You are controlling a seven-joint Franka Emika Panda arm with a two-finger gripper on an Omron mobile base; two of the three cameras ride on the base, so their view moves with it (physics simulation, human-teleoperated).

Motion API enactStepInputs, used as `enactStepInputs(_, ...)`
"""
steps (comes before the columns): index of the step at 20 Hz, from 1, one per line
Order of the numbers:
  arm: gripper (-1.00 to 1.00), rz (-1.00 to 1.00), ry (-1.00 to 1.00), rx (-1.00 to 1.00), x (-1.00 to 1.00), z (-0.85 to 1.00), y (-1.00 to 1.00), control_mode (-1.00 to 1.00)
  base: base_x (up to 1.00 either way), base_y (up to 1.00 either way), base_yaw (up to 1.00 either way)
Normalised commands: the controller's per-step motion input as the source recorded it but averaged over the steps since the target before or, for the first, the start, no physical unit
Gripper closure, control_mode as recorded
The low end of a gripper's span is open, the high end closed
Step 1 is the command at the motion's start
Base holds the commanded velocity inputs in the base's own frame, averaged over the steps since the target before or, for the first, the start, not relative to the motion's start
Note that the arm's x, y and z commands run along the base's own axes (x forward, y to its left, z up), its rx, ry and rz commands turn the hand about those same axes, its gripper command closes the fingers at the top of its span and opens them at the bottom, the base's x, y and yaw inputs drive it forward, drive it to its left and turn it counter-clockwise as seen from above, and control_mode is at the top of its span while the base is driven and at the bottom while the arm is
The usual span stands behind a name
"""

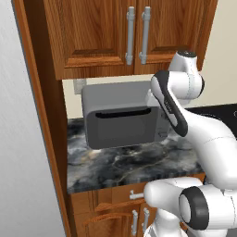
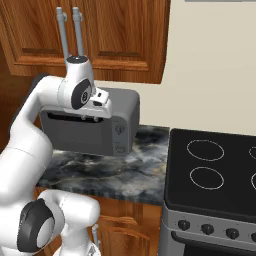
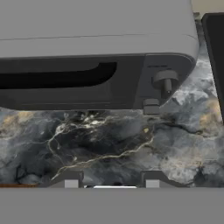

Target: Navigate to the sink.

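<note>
Microwave (image 1: 121,115) blocks ahead — countertop (image 1: 134,164) bare.

Sink: we cannot tell where it lies. Entry for the stretch we face: marbled dark counter (image 1: 139,169) under wooden wall cabinets (image 1: 102,32); a grey microwave (image 1: 120,121) stands on it, door shut, against the wall; just beside the counter's right end we log a flat black stovetop (image 2: 215,170) with ring burners, knobs along its front

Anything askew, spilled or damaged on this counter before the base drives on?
Nothing stands out. The grey microwave sits square on the marbled countertop with its door shut, and the stovetop beside it is bare.
</note>
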Motion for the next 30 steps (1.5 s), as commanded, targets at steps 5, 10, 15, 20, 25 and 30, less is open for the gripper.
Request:
enactStepInputs(5, -1.0, 0.01, -0.08, 0.0, -0.66, 0.0, 0.04, -1.0, 0.0, 0.0, 0.0)
enactStepInputs(10, -1.0, 0.0, 0.04, 0.0, -0.94, -0.16, 0.0, -1.0, 0.0, 0.0, 0.0)
enactStepInputs(15, -1.0, 0.01, 0.0, 0.0, -0.81, -0.23, -0.23, -1.0, 0.0, 0.0, 0.0)
enactStepInputs(20, -1.0, 0.0, 0.0, 0.0, -0.51, -0.19, -0.27, -1.0, 0.0, 0.0, 0.0)
enactStepInputs(25, -1.0, 0.01, 0.0, 0.01, -0.11, -0.05, -0.16, 1.0, -0.42, -0.8, 0.04)
enactStepInputs(30, -1.0, 0.0, 0.0, 0.0, 0.0, 0.0, 0.0, 1.0, -0.39, -1.0, 0.06)
